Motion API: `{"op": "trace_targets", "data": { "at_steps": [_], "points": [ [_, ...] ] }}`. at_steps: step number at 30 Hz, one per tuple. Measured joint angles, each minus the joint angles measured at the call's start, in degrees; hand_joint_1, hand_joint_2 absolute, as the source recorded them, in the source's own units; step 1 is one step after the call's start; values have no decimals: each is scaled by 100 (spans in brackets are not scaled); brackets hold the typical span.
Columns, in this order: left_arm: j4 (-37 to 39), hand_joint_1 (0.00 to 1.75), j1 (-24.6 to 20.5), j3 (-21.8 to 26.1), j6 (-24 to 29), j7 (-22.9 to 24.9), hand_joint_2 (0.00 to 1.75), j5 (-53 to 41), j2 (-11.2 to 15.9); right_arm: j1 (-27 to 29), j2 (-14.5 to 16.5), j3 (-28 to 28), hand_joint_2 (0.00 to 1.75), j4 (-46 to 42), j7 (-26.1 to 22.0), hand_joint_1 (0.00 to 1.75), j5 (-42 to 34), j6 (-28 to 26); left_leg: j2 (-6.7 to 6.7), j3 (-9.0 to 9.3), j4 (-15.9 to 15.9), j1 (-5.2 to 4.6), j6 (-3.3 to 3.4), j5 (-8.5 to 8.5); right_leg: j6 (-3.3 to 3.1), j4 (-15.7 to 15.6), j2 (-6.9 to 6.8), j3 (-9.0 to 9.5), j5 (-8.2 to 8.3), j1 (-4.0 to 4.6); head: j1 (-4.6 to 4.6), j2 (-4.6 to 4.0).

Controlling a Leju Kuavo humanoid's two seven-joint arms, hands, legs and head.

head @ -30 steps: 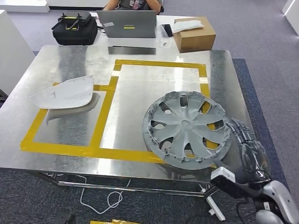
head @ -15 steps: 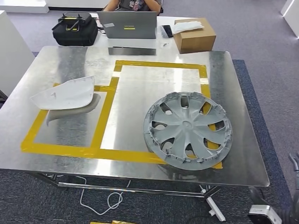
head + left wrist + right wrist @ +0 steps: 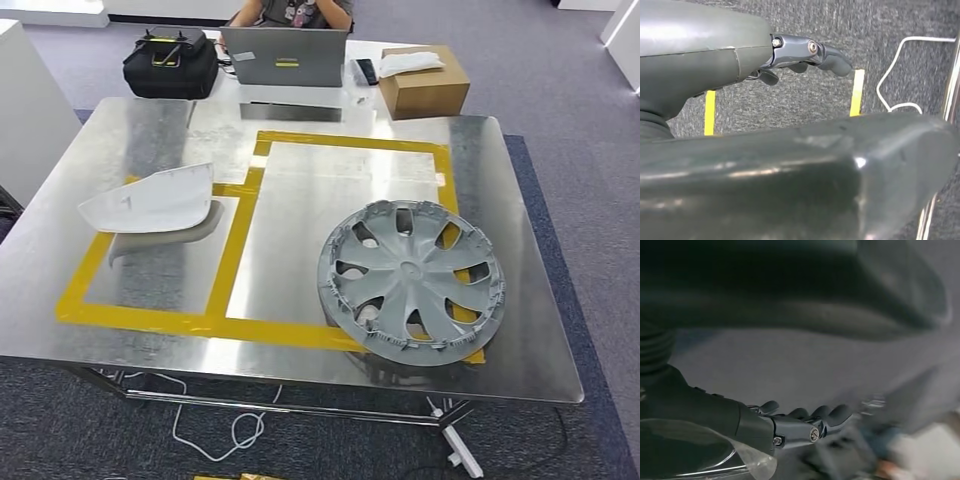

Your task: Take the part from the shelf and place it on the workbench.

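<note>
Hubcap (image 3: 411, 282) flat on workbench (image 3: 302, 205) beside white cover (image 3: 148, 200); both hands (image 3: 806, 52) (image 3: 806, 427) empty, fingers loosely extended.

Person (image 3: 296, 12) cut off at top; right wrist bkgd blurred.

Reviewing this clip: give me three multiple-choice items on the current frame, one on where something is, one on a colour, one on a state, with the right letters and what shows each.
1. Where does the hubcap lie?
A. on the metal workbench, overlapping the yellow tape
B. on the carpet
C. on the cardboard box

2. What colour is the mirror cover at the workbench's other side?
A. black
B. white
C. yellow

3. What is the left robot hand holding?
A. the hubcap
B. nothing
C. a cable

Answers: 1 A, the hubcap's rim crosses the tape near the table's front corner. 2 B, its shell is white on grey metal. 3 B, the fingers hang over the carpet with nothing in them.
</note>
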Motion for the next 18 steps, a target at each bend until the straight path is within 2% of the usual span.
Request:
{"op": "trace_targets", "data": {
  "at_steps": [1, 2, 4, 6, 7, 8, 10, 11, 12, 13, 16, 17, 18],
  "points": [
    [3, 0, -10, 56, 27, -21, 0, -10, -21, 48, 25, 95, 0, 198, 358, 0, -182, -216, -2, 3, 19, -9, -37, -10, -33, -307, 0, 164, 87, 6, -6, 0],
    [5, 0, -20, 103, 56, -33, 0, -10, -41, 92, 50, 202, 0, 374, 729, 0, -302, -375, -3, 9, 32, -17, -77, -14, -71, -469, 5, 248, 115, 18, -14, 0],
    [9, 0, -29, 176, 120, -23, 0, 36, -69, 182, 99, 429, 0, 690, 1400, 0, -478, -521, -3, 25, 35, -10, -153, -3, -163, -500, 25, 251, 128, 45, -24, 0],
    [9, 0, -19, 215, 196, 17, 0, 138, -88, 268, 151, 719, 0, 960, 1823, 0, -770, -515, -20, 13, 106, 16, -221, -103, -252, -504, 18, 229, 171, 46, -25, 0],
    [9, 0, -5, 224, 228, 41, 0, 188, -95, 312, 170, 889, 0, 1079, 1959, 0, -908, -484, -33, -39, 266, 23, -248, -267, -293, -511, 12, 209, 197, 40, -28, 0],
    [8, 0, 12, 228, 258, 66, 0, 237, -99, 351, 188, 1071, 0, 1194, 2088, 0, -1021, -402, -45, -129, 543, 28, -269, -507, -328, -514, 5, 185, 221, 40, -34, 0],
    [9, 0, 42, 228, 304, 91, 0, 290, -103, 402, 205, 1352, 0, 1405, 2279, 0, -1167, -20, -53, -350, 1273, 27, -285, -990, -365, -509, -1, 120, 263, 59, -42, -1],
    [10, 0, 49, 229, 323, 90, 0, 300, -104, 405, 212, 1437, 0, 1518, 2335, 0, -1232, 311, -54, -397, 1527, 27, -282, -1116, -374, -505, -2, 86, 287, 71, -43, -1],
    [11, 0, 47, 233, 338, 78, 0, 293, -104, 393, 215, 1479, 0, 1640, 2353, 0, -1299, 685, -56, -352, 1584, 26, -269, -1123, -377, -503, -1, 56, 313, 84, -44, -1],
    [13, 0, 38, 242, 347, 58, 0, 268, -105, 371, 215, 1492, 0, 1777, 2317, 0, -1363, 1068, -58, -206, 1420, 23, -247, -1025, -375, -501, 2, 36, 339, 95, -43, 0],
    [18, 0, -22, 285, 338, -29, 0, 168, -106, 213, 215, 1434, 0, 2213, 1958, 0, -1608, 1980, -91, 527, 221, -10, -135, -561, -336, -487, 19, -11, 436, 128, -43, 0],
    [19, 0, -45, 299, 322, -48, 0, 149, -108, 133, 215, 1382, 0, 2353, 1781, 0, -1691, 2193, -103, 655, -37, -26, -108, -486, -309, -474, 23, -40, 473, 137, -43, 0],
    [19, 0, -62, 310, 304, -58, 0, 136, -109, 48, 215, 1317, 0, 2483, 1608, 0, -1754, 2355, -111, 687, -139, -40, -92, -461, -277, -466, 25, -71, 509, 141, -45, 0]
  ]
}}
